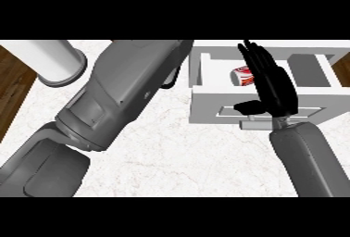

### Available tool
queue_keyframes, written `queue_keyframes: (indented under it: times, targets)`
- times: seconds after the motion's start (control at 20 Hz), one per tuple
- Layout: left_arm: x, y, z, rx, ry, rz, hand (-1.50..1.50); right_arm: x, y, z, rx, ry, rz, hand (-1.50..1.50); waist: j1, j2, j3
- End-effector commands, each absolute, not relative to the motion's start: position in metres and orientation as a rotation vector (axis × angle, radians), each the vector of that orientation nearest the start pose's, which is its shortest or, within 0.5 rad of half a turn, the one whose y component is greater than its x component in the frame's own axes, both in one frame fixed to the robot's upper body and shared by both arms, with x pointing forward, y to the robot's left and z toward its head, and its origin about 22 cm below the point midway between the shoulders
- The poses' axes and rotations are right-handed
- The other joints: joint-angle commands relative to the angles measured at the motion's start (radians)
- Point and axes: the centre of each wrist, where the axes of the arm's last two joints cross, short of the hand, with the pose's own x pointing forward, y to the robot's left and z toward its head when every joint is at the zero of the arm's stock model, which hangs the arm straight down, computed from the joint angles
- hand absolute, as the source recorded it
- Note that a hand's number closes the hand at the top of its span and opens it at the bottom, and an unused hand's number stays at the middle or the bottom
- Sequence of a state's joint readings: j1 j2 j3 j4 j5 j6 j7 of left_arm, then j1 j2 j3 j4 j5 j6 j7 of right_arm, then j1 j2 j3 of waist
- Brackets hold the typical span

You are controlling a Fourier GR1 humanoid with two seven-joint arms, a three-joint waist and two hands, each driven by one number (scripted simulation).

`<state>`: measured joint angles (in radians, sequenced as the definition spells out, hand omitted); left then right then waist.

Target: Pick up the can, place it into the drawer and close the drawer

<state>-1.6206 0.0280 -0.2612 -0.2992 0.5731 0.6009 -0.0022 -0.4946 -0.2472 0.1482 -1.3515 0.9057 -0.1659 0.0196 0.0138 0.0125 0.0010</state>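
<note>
The can lies inside the open drawer, a little way clear of its left inner wall, with only a red-and-white patch showing past the fingers in front of it. It seems to rest on its side, its long axis running roughly from nine to three o'clock and its silver end toward the left, though too little shows to be sure. The right hand stands just beside it at three o'clock, fingers straight and pointing to twelve, thumb stuck out to nine over the drawer's front panel; it is open and grips nothing. Placing looks done, so closing the drawer is what remains. The danger, as I judge it, lies in that hand: if it pushes the front while its fingers hang over the cavity, they could be caught against the cabinet, and a skewed push from the thumb side could jam the drawer. A can on its side may also roll when the drawer moves. The left forearm crosses the counter from seven to one o'clock; its hand is hidden, so I cannot tell its state. A white cylinder stands at ten o'clock.
</note>
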Motion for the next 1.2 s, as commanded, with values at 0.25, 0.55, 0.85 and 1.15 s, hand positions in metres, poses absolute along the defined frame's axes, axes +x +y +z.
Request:
queue_keyframes:
  times: [0.25, 0.55, 0.85, 1.15]
  targets:
    - [0.454, 0.035, 0.263, 0.086, -1.724, -0.005, -1.50, 0.396, -0.188, 0.055, -1.129, -1.742, 0.937, -1.50, 0.034, -0.006, 0.000]
    - [0.455, 0.054, 0.261, 0.091, -1.700, 0.008, -1.50, 0.416, -0.179, 0.052, -1.234, -1.761, 0.848, -1.50, 0.056, -0.011, -0.001]
    - [0.453, 0.067, 0.264, 0.075, -1.712, 0.000, -1.50, 0.446, -0.189, 0.085, -1.308, -1.768, 0.837, -1.50, 0.073, 0.000, 0.000]
    - [0.450, 0.081, 0.260, 0.061, -1.695, -0.006, -1.50, 0.459, -0.184, 0.105, -1.348, -1.811, 0.796, -1.50, 0.092, 0.004, 0.000]
